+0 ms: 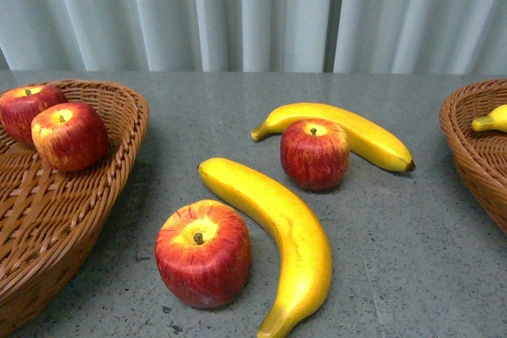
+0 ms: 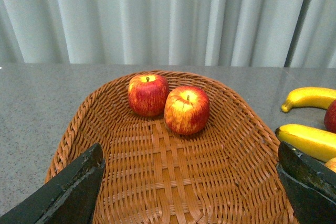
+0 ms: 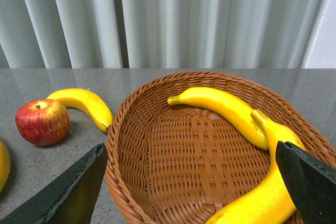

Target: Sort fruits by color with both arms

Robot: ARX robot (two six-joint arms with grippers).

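Apples (image 2: 186, 109) sit in the left basket (image 2: 86, 116) and bananas (image 3: 226, 106) in the right basket (image 3: 118, 129), presumably one colour per arm; loose apples (image 1: 203, 252) and loose bananas (image 1: 277, 235) lie on the desk (image 1: 428, 259) between, while my left tool (image 2: 190, 153) and right tool (image 3: 191, 153) gape empty above their baskets.

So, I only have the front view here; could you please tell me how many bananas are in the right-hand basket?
Observer: Two. The right wrist view shows a banana and a second banana inside the right basket.
Operator: Thank you. Is the right gripper holding anything?
Observer: No, the right gripper is open and empty, pointed at that basket.
Operator: And the left one, please?
Observer: The left gripper is open and empty too, pointed at the left basket.
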